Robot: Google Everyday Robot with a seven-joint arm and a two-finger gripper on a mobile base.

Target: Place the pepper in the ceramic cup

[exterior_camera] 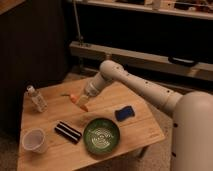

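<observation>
The small orange-red pepper [79,102] hangs well above the wooden table [45,117], left of its middle. My gripper [83,98] is shut on it, at the end of the white arm that reaches in from the right. At the table's front left corner stands the white ceramic cup [35,140], upright, well to the left of and nearer than the gripper.
A clear small bottle [36,98] stands at the table's left edge. A green ridged plate [101,135] lies at the front middle, with a black striped block [68,132] to its left. A blue sponge [124,113] lies at the right.
</observation>
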